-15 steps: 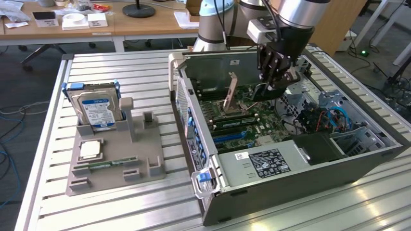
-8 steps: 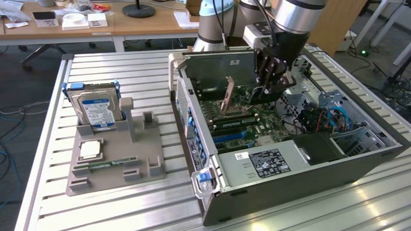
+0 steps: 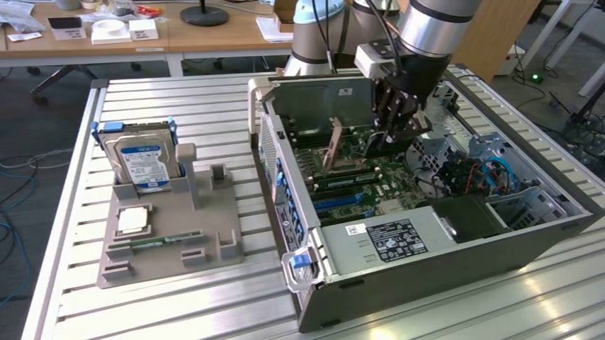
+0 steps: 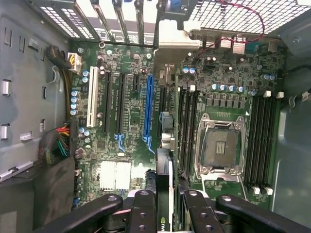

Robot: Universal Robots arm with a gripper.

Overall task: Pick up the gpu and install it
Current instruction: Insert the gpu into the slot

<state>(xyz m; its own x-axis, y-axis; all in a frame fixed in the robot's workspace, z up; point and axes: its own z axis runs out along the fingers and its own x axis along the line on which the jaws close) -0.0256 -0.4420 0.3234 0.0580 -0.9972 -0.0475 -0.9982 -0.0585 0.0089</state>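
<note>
Where the arm [image 3: 430,32] reaches: down into the open case [image 3: 454,262], which lies on its side on the slatted worktop [image 3: 189,106].
Jaws: drawn in narrow and gripping the gpu [image 4: 164,182], with fingers [image 4: 143,213] against both faces.
Card, position: upright and edge-on over the motherboard [image 4: 131,126], inside the case.
Card, top edge: black with a green strip; the lettering and the near end are cut off at the picture's edge.
Card, lower edge: hidden under the card itself; cannot tell whether it touches a slot.
Card, exterior view: largely covered by the jaws, a dark shape beneath them.
Silver piece [image 4: 172,34]: at the rear slot openings, in line with the card; cannot tell whether it is the card's bracket.
Blue slot [image 4: 148,104]: just beside the card's line.
CPU socket [image 4: 219,145]: open, near the card, on the side away from the blue slot.
Power supply [image 3: 392,241]: labelled box at the case's near end; label unreadable.
Holder [image 3: 217,248]: grey, on the exterior view's left, well apart from the case.
Hard drive [image 3: 142,161]: upright in the holder.
Memory stick [image 3: 156,241]: flat in the holder, hard to make out.
</note>
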